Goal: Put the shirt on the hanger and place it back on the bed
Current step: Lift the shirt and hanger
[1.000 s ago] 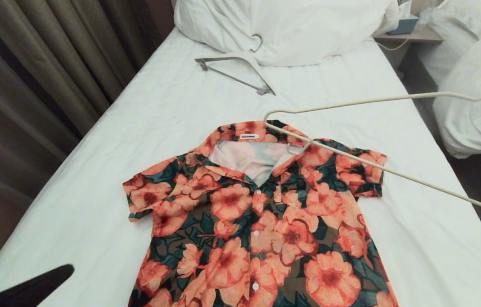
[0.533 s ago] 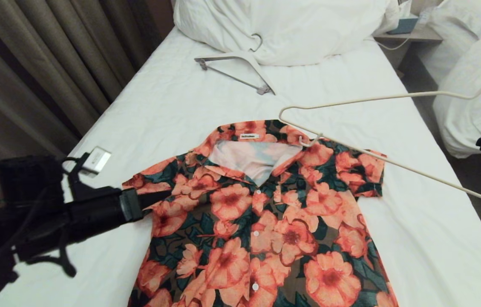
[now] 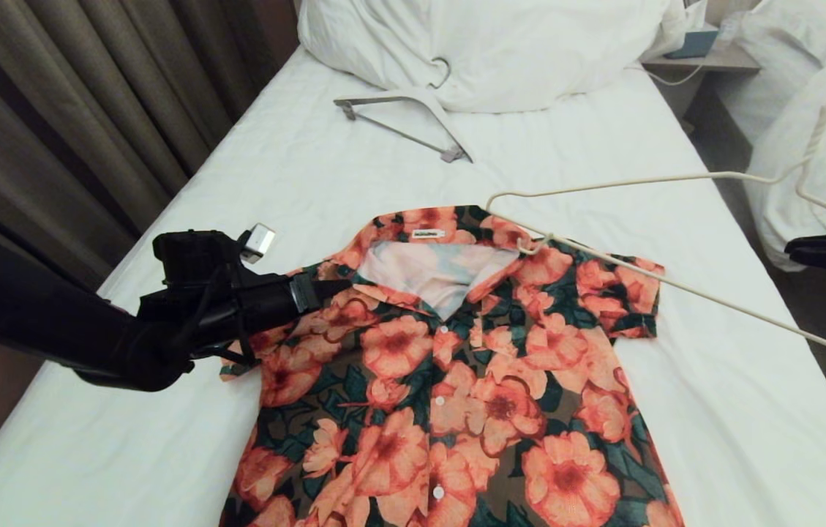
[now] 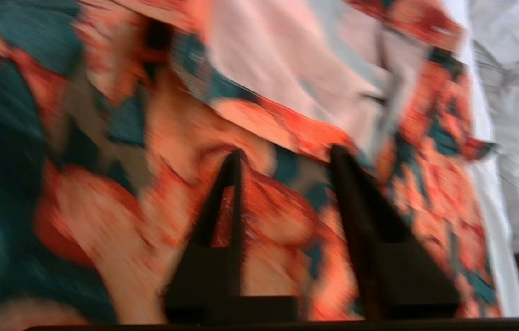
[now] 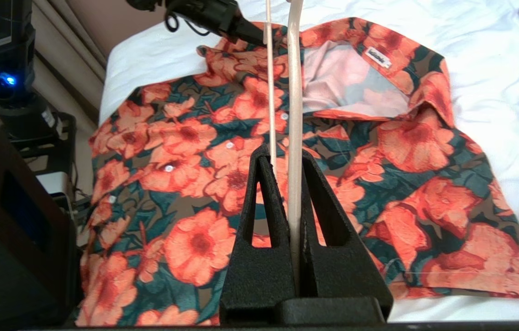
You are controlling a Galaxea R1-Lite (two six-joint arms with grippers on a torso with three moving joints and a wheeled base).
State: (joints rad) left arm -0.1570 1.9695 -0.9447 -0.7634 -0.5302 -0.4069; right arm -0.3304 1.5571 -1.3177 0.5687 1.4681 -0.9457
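Blurred shirt (image 4: pixel 287 115) beneath left claw (image 4: pixel 287 156)

The hanger (image 3: pixel 647 219) slants over the shirt (image 3: pixel 456 380) collar; bare bed (image 3: pixel 273 168) sheet lies open beyond.

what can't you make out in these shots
- Shirt hem: cut off by the head view's lower edge.
- Right hand: only a dark sliver at the head view's right edge; the grip on the hanger shows better in the right wrist view.
- Left hand: left wrist view blurred, contact with the shirt unclear.
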